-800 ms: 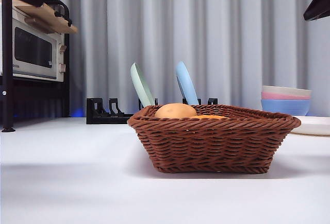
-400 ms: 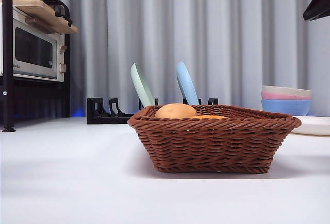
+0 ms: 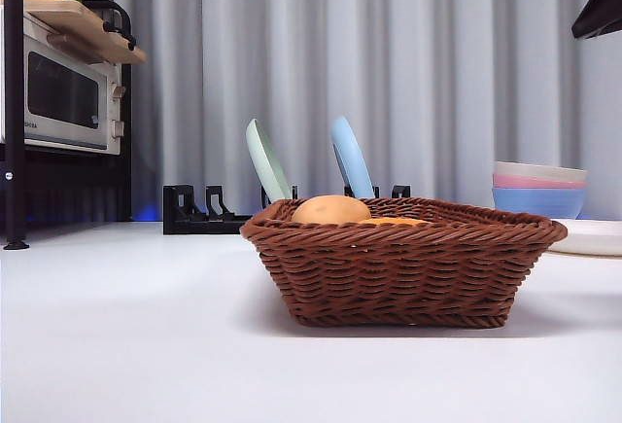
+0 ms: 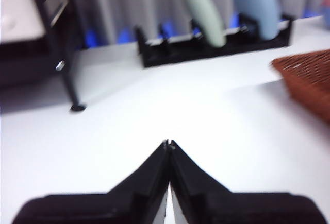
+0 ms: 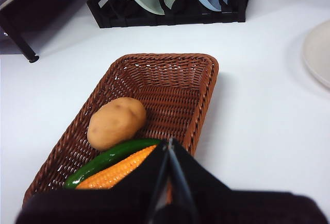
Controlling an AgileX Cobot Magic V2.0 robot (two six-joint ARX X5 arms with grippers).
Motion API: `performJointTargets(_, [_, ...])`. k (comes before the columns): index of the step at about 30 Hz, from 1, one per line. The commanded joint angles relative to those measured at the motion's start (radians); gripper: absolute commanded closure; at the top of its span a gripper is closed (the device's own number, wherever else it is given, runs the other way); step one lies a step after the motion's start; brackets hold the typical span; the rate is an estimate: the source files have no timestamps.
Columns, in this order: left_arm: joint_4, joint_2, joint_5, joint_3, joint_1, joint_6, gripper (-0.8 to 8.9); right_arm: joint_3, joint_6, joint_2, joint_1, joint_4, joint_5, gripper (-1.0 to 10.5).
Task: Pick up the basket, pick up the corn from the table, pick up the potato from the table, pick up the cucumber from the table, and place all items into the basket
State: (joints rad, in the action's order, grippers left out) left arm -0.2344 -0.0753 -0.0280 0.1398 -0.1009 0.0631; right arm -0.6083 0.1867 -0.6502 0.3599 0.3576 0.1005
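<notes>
Basket: the brown wicker basket [image 3: 403, 263] stands flat on the white table [image 3: 126, 345], a little right of the middle in the front view.
Potato: the tan potato [image 5: 116, 122] lies inside the basket against one long wall; its rounded top rises above the rim in the front view.
Cucumber: the dark green cucumber [image 5: 105, 160] lies in the basket touching the potato, slanting along the floor.
Corn: the orange-yellow corn [image 5: 116, 171] lies alongside the cucumber, partly hidden by the jaws in the right wrist view.
Right gripper [image 5: 169, 144]: above the near end of the basket, jaws pressed together, holding nothing.
Left gripper [image 4: 168, 144]: over bare table, well apart from the basket, jaws pressed together and empty.
Behind: a black dish rack [image 3: 209, 211] holds a green plate [image 3: 267, 162] and a blue plate [image 3: 351, 158]; stacked bowls [image 3: 539, 188] at right, a microwave [image 3: 60, 88] at left.
</notes>
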Motion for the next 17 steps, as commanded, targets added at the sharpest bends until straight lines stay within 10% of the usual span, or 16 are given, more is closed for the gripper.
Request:
performJointTargets(1, [0.03, 0.032, -0.006, -0.061, 0.037, -0.008, 8.17, 0.007, 0.006, 0.001, 0.0, -0.009, -0.003, 9.4])
performJointTargets(17, [0.04, 0.074, 0.002, -0.132, 0.084, -0.018, 8.17, 0.007, 0.006, 0.001, 0.0, -0.008, -0.003, 9.4])
